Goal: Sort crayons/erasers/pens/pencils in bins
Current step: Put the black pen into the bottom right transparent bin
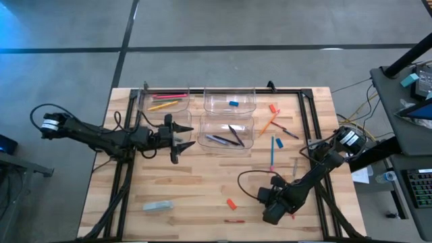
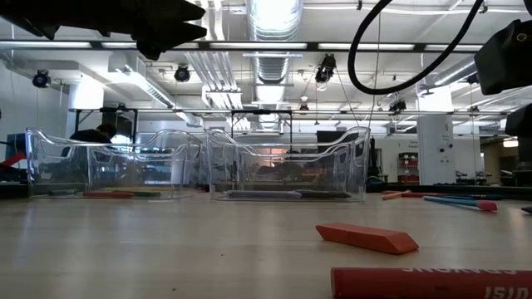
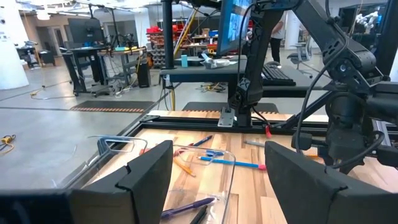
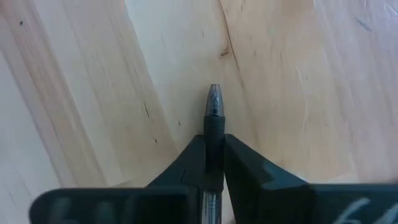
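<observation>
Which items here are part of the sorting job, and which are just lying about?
Job: pen clamped in the right tool; pencils and pens in bins; loose pencil; red crayon; orange eraser.
Lying about: pale block.

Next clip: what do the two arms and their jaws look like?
Both arms are dark, jointed links trailing looped black cables, and each has a white-ringed joint near its base. The left gripper has broad, angular black jaws. The right gripper has matching dark wedge-shaped jaws.
</observation>
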Controlling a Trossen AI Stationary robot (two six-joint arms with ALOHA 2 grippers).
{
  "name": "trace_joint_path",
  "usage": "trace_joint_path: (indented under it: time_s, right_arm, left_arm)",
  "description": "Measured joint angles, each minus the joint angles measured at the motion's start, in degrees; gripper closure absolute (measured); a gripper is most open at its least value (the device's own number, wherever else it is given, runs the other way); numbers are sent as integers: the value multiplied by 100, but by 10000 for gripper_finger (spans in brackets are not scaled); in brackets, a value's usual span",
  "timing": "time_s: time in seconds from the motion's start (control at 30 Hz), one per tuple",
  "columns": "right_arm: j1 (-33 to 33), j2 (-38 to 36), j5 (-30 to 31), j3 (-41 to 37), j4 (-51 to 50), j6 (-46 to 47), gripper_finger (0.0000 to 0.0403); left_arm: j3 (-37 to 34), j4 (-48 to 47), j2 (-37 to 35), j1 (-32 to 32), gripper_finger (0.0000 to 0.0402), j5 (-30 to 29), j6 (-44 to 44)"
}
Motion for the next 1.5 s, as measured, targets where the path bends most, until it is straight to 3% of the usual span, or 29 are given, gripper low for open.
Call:
trace_joint_path:
  time_s: [0.3, 0.43, 0.57, 0.77, 0.97, 1.07, 1.23, 1.33, 1.5]
  right_arm:
    - [-60, -580, 66, 16, -111, 128, 370]
    - [-214, -994, 215, 198, -105, -228, 370]
    - [-587, -1377, 854, 504, -90, -1152, 370]
    - [-1615, -1604, 2031, 1147, 13, -3272, 370]
    - [-2974, -1493, 1880, 1564, 582, -5001, 369]
    - [-3544, -1358, 1388, 1666, 723, -5657, 369]
    - [-4251, -1101, 560, 1670, 844, -5951, 365]
    - [-4504, -969, 472, 1670, 791, -5975, 345]
    - [-4610, -898, 448, 1670, 788, -6033, 276]
  left_arm:
    - [-7, -1, -1, 0, 164, 0, 0]
    - [-7, -2, 0, 0, 164, 0, 0]
    - [-7, -2, 2, -1, 164, 0, 0]
    - [-4, 3, 20, -2, 164, 0, -2]
    - [-14, -3, 20, -2, 164, 0, -2]
    - [-14, -55, 20, -2, 164, 0, -2]
    - [-27, -57, 20, -2, 164, 2, 0]
    - [-27, -55, 20, -2, 164, 2, 0]
    - [-32, -57, 20, -2, 164, 2, 1]
